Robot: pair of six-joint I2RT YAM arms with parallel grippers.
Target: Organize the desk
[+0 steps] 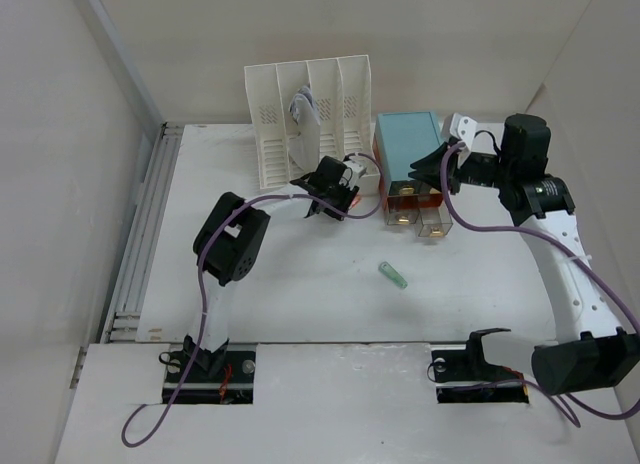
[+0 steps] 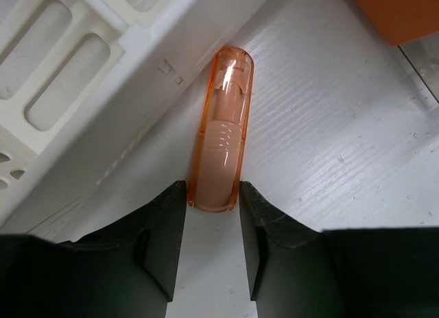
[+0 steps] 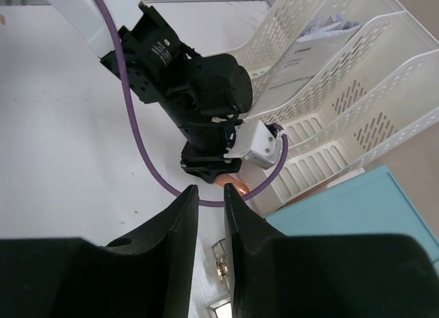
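The desk fills most of the top view, with grey rails running down its left edge.

At upper centre stands one white file rack. I count three upright dividers, and one crumpled paper is tucked among them. A printed sheet shows in the right wrist view, but the print is too small to read.

Just right of the rack sits one teal-topped drawer box. Two small clear drawers are pulled out at its lower edge, side by side.

One green translucent capsule lies alone at mid-frame, well apart from everything.

One orange translucent tube lies flat on the desk beside the rack's base. The left gripper has narrowed to the tube's width, with a fingertip pressed to each side of its near end.

The right gripper, at the drawer box in the upper right of the top view, shows only a thin slit between its fingers (nothing in it).
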